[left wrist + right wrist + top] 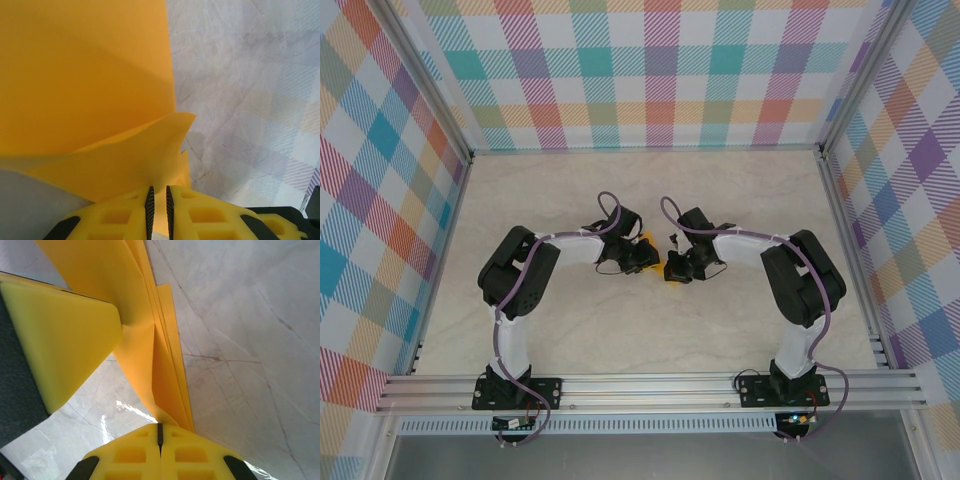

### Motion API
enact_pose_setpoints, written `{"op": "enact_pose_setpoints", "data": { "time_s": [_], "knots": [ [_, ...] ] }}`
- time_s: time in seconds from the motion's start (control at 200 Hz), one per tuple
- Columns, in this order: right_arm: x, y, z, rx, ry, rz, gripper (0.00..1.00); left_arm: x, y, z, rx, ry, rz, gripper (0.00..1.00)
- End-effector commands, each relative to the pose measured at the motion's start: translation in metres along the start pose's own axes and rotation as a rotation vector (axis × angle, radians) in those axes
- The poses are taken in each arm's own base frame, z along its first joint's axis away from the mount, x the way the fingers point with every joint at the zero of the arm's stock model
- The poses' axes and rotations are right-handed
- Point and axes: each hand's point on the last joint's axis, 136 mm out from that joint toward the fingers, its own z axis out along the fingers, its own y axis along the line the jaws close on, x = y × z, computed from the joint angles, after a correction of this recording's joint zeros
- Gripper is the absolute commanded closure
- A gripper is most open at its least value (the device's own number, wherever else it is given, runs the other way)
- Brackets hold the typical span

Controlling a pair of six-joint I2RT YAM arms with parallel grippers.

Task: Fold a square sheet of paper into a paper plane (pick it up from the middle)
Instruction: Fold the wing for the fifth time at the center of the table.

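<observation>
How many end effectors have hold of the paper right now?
1. The left end effector is part open at a folded flap of the paper; the right end effector is shut on its layered edge. Both meet over the middle of the table.

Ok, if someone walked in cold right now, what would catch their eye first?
The orange-yellow paper, folded into layers, is held up at mid-table between the two arms. The left hand is part open and the right hand is shut on it. After that, the loud plaid walls around the pale marbled table.
</observation>
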Motion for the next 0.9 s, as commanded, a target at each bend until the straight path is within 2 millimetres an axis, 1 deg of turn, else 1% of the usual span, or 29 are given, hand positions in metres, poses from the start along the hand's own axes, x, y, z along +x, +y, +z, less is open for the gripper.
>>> {"op": "enact_pose_setpoints", "data": {
  "time_s": [0.0,0.465,0.58,0.895],
  "knots": [
    [0.015,-0.022,0.004,0.059,0.053,0.047,0.95,0.009,0.039,0.013,-0.155,0.019,-0.025,0.82],
    [0.033,-0.028,0.005,0.032,0.096,0.058,0.95,0.010,0.043,0.012,-0.173,0.024,-0.026,0.82],
    [0.037,-0.034,0.005,0.044,0.103,0.066,0.95,0.010,0.044,0.012,-0.178,0.024,-0.027,0.82],
    [0.062,-0.048,0.004,0.069,0.144,0.082,0.95,0.011,0.048,0.013,-0.192,0.027,-0.032,0.82]
  ]
}}
